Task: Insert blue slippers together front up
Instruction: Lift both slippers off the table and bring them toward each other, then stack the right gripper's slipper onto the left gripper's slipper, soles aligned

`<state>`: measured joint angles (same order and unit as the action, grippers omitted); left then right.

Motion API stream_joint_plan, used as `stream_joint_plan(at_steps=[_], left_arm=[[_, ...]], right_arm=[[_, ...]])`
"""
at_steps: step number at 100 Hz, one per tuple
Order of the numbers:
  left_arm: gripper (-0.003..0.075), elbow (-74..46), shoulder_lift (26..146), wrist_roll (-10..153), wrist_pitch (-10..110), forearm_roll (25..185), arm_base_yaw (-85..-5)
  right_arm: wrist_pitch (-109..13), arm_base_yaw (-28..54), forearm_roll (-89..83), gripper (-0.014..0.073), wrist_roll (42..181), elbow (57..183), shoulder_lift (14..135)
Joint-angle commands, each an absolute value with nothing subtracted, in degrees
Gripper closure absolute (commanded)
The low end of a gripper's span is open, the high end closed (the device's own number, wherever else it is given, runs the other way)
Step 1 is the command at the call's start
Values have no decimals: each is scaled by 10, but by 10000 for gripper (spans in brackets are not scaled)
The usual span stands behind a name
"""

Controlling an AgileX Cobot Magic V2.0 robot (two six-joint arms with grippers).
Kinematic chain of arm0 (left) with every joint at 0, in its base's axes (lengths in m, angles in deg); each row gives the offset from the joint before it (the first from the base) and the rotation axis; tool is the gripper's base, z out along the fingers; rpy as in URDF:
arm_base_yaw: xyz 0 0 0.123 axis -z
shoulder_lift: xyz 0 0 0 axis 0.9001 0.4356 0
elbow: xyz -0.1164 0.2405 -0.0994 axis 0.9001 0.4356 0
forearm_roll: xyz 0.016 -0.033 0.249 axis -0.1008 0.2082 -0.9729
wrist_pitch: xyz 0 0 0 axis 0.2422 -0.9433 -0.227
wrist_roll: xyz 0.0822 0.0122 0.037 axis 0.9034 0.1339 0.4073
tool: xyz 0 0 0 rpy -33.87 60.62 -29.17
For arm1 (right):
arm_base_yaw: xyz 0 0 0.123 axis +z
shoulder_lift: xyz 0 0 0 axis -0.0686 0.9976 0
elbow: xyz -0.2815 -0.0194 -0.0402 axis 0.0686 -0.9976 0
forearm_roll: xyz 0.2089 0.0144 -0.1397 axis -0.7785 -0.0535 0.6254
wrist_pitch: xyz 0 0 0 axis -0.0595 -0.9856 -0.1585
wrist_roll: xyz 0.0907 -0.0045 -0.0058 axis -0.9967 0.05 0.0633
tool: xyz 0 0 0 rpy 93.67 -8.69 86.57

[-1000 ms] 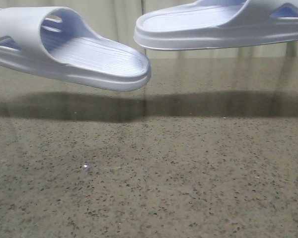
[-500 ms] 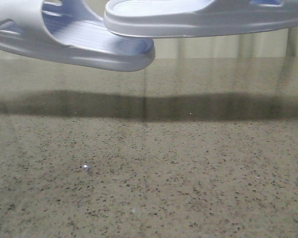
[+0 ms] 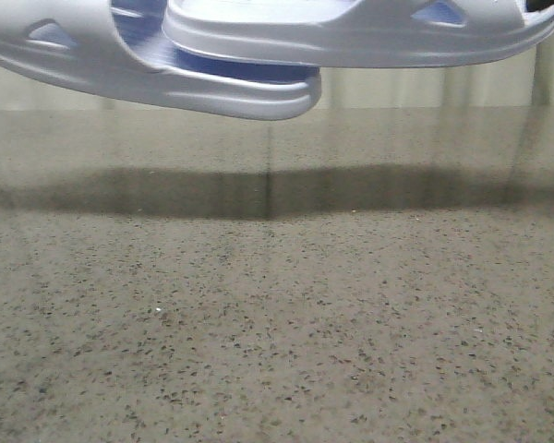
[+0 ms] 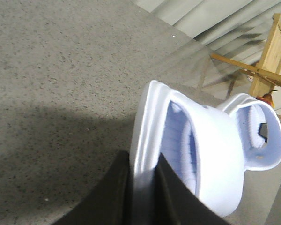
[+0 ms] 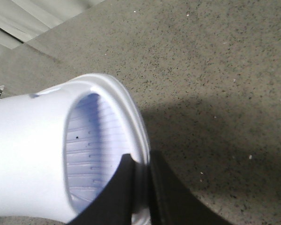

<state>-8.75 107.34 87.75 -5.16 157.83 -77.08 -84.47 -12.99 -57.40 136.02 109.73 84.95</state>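
- The right slipper [image 3: 351, 37] has its heel end just short of the left slipper [image 3: 92, 65] strap opening; insertion looks not yet begun
- Both hang above the table [image 3: 277, 323]
- Each pincer, left pincer [image 4: 143, 187] and right pincer [image 5: 140, 192], is clamped on its slipper's edge

A speckled grey-brown stone table [image 3: 277, 332] filled the front view, its polished surface glossy toward the far edge and crossed by a dark band of shadow [image 3: 258, 192]. Behind it hung pale pleated curtains [image 3: 425, 88]. In the left wrist view a wooden frame [image 4: 264, 61] of light timber stood beyond the table's far edge, near the curtains
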Motion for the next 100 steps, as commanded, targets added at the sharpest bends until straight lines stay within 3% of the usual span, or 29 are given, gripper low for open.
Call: stream_joint_plan(at_steps=[1, 27, 74, 100], left_arm=[[705, -102, 1055, 873, -99, 1643, -757], [705, -102, 1055, 872, -99, 1659, -750], [705, -102, 1055, 872, -99, 1659, -750], [705, -102, 1060, 872, -98, 1651, -726]], right_arm=[[-829, -122, -632, 701, 1380, 1118, 853], [-827, -97, -659, 701, 1399, 1118, 890], [-810, 18, -784, 700, 1501, 1118, 970], [-830, 31, -803, 701, 1521, 1124, 993]])
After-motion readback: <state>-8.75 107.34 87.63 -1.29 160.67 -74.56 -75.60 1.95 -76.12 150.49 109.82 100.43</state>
